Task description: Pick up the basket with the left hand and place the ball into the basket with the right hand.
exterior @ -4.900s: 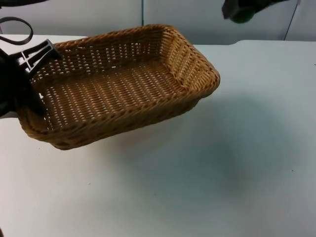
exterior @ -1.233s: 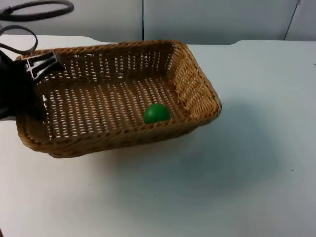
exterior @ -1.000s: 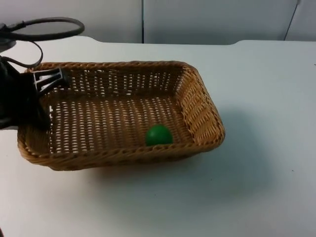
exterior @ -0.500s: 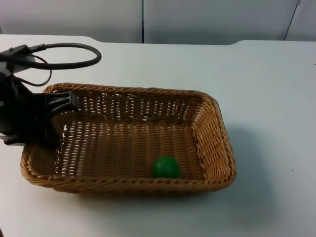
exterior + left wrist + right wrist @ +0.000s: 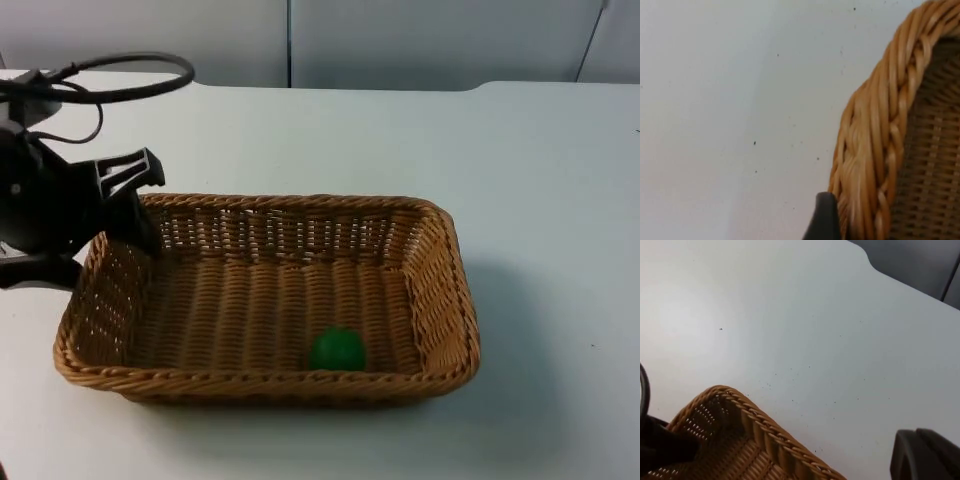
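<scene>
left arm: black, blocky, angular bracket near its gripper
left fingertip: black, narrow, rounded end
right fingertip: black, glossy, broad, rounded edges

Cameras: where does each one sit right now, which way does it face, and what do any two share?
Top view: fixed above, facing down and forward; basket with ball, left gripper at its rim.
Left wrist view: on the left arm, along its gripper at the basket's rim; one fingertip.
Right wrist view: on the waiting right arm, over the table and a basket corner; right gripper.
All three share the basket.
</scene>
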`<control>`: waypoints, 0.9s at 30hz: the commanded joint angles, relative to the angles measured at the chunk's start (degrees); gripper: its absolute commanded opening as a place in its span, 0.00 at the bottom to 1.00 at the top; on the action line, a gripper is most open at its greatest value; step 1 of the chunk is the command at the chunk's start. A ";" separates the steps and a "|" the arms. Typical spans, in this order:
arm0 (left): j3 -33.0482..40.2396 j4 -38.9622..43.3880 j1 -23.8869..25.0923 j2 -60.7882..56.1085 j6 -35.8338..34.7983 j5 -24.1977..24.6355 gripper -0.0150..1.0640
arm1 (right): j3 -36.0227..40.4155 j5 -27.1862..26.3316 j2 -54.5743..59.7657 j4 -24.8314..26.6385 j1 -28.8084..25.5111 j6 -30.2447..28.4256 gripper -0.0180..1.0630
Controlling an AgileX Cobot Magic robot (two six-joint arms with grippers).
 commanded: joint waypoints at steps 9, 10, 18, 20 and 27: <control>-5.04 7.24 -0.04 -0.03 -0.46 -0.92 0.66 | 0.16 -0.59 -0.78 0.71 -0.15 -0.03 0.01; -5.19 7.84 0.25 -0.03 -0.46 -0.92 0.66 | 0.16 -0.59 -0.78 0.71 -0.15 -0.03 0.01; -5.56 9.69 6.09 -0.91 -0.46 4.22 0.65 | 0.16 -0.92 -0.78 0.33 -0.15 -0.03 0.01; -5.56 10.61 8.42 -1.96 -0.36 6.73 0.62 | 0.16 -1.05 -0.78 0.20 -0.15 -0.03 0.01; -5.56 21.52 11.34 -10.58 0.01 15.41 0.01 | 0.16 -0.56 -0.89 0.09 -0.15 -0.03 0.01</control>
